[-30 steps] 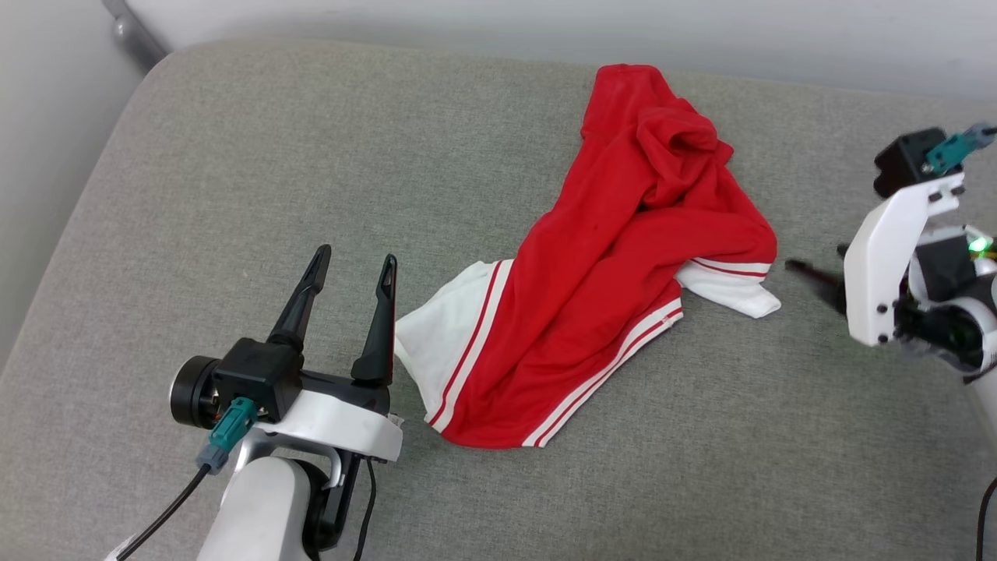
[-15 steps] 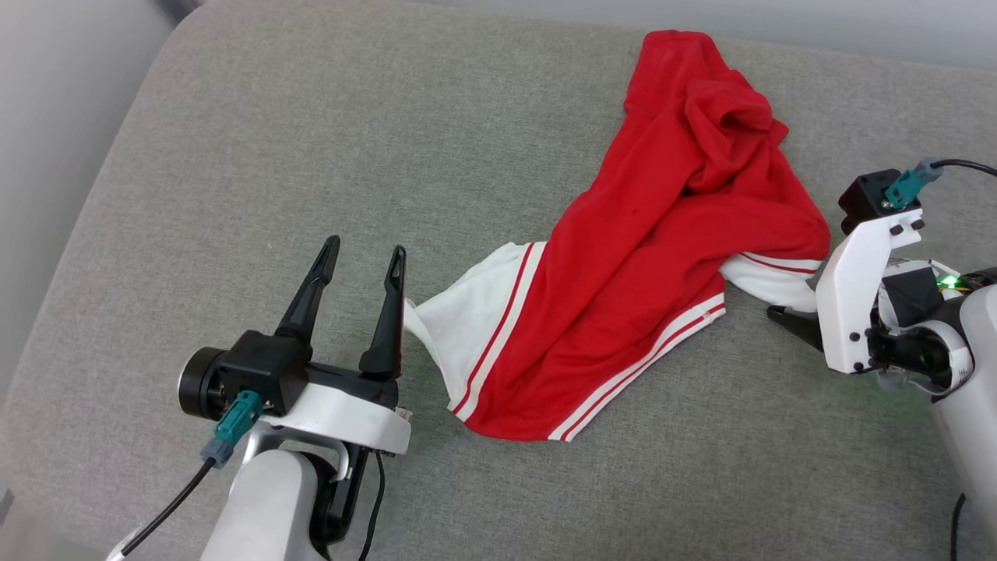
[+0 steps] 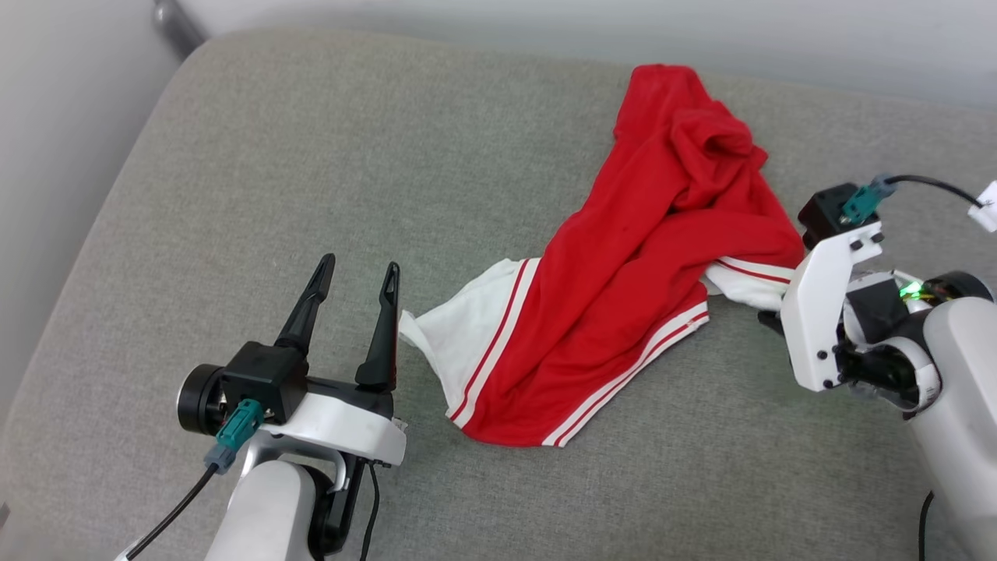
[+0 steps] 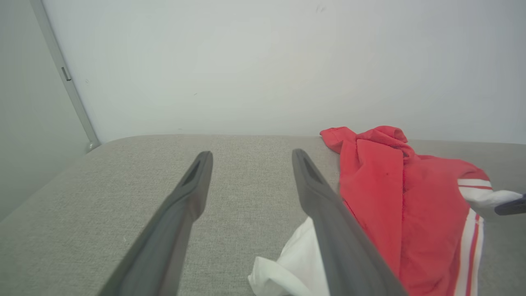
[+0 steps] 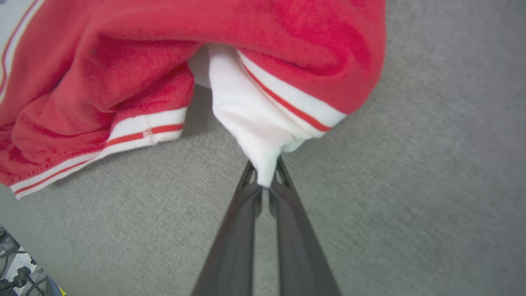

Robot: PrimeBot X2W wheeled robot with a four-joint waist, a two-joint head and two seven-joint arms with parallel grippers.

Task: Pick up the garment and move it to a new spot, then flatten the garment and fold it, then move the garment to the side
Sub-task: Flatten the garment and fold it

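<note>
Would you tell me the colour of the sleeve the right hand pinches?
White sleeve with a red stripe; clearest in right wrist view.

Left gripper point(image 4: 251, 158): two dark fingers rise from 6 o'clock and are spread wide. Bare grey cushion point(image 4: 123, 197) shows between them; nothing is held. Garment point(image 4: 394, 205): a crumpled red heap on the cushion at 3–4 o'clock, just beside the finger on that side. White sleeve point(image 4: 287, 267) is bunched at 6 o'clock, partly hidden behind that finger. Second sleeve point(image 4: 478, 193), white with a red stripe, lies at 3 o'clock, and the dark tip of the right gripper point(image 4: 511, 206) meets it at the view's edge. Pale wall point(image 4: 263, 61) at 12 o'clock; grey strip point(image 4: 65, 78) at 10 o'clock.
</note>
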